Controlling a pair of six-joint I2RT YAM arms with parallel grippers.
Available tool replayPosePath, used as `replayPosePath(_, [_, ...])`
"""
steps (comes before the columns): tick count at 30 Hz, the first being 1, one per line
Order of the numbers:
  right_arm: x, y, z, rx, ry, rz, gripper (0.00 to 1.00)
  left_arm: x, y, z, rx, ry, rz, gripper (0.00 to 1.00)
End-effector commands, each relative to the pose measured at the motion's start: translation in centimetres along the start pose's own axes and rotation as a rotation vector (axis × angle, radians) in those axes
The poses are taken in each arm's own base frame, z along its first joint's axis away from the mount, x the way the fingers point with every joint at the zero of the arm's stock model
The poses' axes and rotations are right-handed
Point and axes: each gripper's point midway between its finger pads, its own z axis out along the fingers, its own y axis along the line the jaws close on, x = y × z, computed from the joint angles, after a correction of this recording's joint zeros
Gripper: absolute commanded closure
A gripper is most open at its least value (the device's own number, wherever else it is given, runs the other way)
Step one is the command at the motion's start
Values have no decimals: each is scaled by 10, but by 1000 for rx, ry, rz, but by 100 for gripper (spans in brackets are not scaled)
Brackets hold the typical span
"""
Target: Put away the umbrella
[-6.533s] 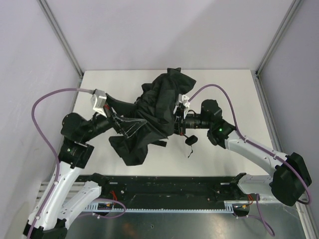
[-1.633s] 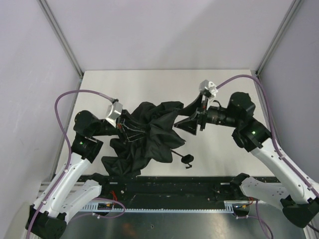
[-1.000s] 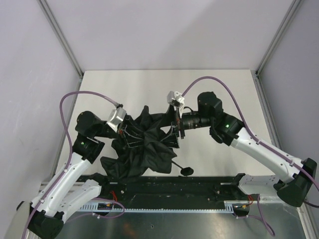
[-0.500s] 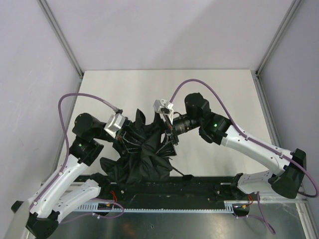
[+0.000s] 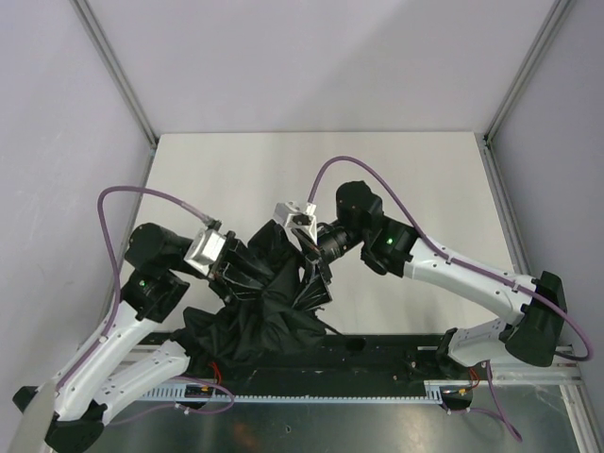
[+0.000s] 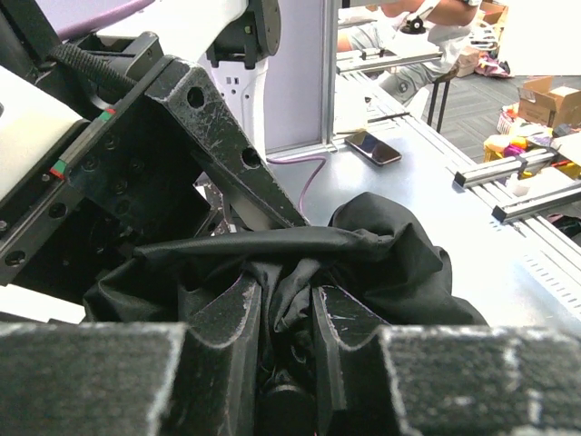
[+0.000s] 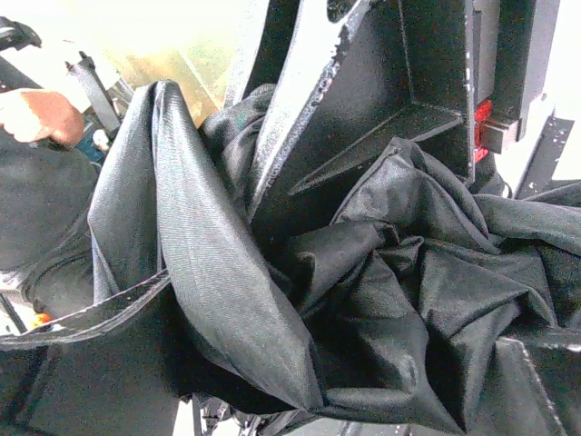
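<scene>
A white tabletop [image 5: 415,170] sits inside pale lilac walls [image 5: 311,57] framed by aluminium posts [image 5: 118,71]. A black rail [image 5: 396,354] runs along its near edge, where the arms are bolted.

The umbrella [image 5: 269,316] is held up above the near left-centre of the tabletop as a crumpled heap of black canopy between the two arms. Its lower folds hang in front of the near edge and the rail.

The left gripper [image 5: 231,274] reaches into the heap from the left. In the left wrist view its jaws are drawn close together, with a bunch of canopy pinched between the scratched fingers [image 6: 238,318].

The right gripper [image 5: 314,274] comes in from the right. Its jaws stand wide apart with folds of canopy bulging between them, though the right wrist view is too crowded with fabric to show any real pressure on it.

Both wrist views look past the enclosure. The left one shows a grey metal bench [image 6: 454,227] with a phone [image 6: 372,147] lying on it, and cardboard boxes [image 6: 545,95] on the floor beyond.

The overhead view shows no green light on either arm.
</scene>
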Motion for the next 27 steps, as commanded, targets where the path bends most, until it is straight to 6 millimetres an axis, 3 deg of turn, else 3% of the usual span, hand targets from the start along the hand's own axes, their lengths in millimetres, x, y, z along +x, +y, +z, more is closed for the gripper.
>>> replayPosePath(1, [11,1,10,-42,23,48,14,-66,-1,1,-69,-123,300,100])
replayPosePath(3, [12,3,11,-42,28,48,9,-67,2,1,-75,-123,321,100])
replayPosePath(6, [14,6,12,-45,34,47,10,-69,7,2,-86,-120,346,100])
replayPosePath(8, [15,9,12,-66,39,48,21,-69,10,2,-91,-115,357,100])
replayPosePath(12, [12,14,12,-99,35,38,54,-73,15,4,-86,-105,386,100])
replayPosePath(17, [7,7,8,-75,19,26,91,-68,29,7,-98,-74,388,100])
replayPosePath(19, [7,0,3,-41,12,19,98,-64,36,8,-109,-57,390,100])
replayPosePath(23, [-1,-17,-14,50,-21,-12,100,-59,60,8,-170,-19,404,100])
replayPosePath(25, [-5,-33,-29,128,-49,-23,100,-60,76,6,-234,-11,414,91])
replayPosePath(27, [-7,-50,-47,208,-75,-30,100,-64,97,0,-332,-7,426,67])
